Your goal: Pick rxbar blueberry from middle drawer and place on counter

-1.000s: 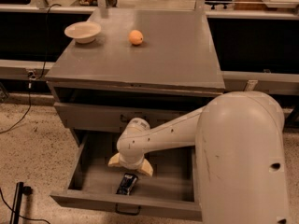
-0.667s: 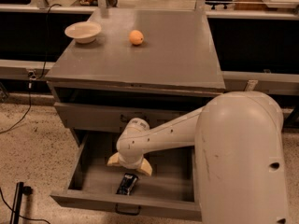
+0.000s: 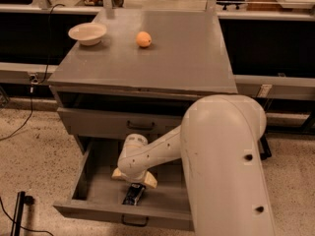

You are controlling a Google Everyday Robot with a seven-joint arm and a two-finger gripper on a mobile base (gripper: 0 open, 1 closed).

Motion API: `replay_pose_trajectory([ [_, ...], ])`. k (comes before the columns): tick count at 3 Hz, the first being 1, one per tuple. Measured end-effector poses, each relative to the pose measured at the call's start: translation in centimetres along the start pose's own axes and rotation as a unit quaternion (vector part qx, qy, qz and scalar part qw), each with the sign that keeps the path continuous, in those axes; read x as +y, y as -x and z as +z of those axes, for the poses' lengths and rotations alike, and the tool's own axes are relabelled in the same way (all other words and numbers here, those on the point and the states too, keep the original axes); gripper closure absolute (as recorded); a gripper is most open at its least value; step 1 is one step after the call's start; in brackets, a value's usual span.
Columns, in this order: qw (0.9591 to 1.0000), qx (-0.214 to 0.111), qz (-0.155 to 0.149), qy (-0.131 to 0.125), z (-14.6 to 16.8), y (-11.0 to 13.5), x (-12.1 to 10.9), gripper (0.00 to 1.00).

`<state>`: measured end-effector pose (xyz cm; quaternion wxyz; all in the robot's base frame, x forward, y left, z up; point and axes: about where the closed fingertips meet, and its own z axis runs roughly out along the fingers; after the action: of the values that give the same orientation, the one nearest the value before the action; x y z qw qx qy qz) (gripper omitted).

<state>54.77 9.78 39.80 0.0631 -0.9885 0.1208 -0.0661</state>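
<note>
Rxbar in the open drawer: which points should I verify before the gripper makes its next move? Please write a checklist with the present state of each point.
1. Drawer is pulled out far enough to reach in: ok.
2. Rxbar lies flat on the drawer floor, near the front wall: ok.
3. Gripper is inside the drawer, just over the rxbar, with its fingers apart: ok.
4. Rxbar sits between the fingers: cannot tell, the arm hides part of it.
5. Counter has bare space to the right of the orange and the bowl: ok.
</note>
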Motion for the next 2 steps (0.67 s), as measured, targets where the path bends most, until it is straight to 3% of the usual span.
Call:
replay_pose_trajectory([
  [1,1.0,0.006,0.001,0.004,2.8,0.0,-0.3,0.0],
  [2,0.9997,-0.012,0.016,-0.014,3.9,-0.1,-0.4,0.0],
])
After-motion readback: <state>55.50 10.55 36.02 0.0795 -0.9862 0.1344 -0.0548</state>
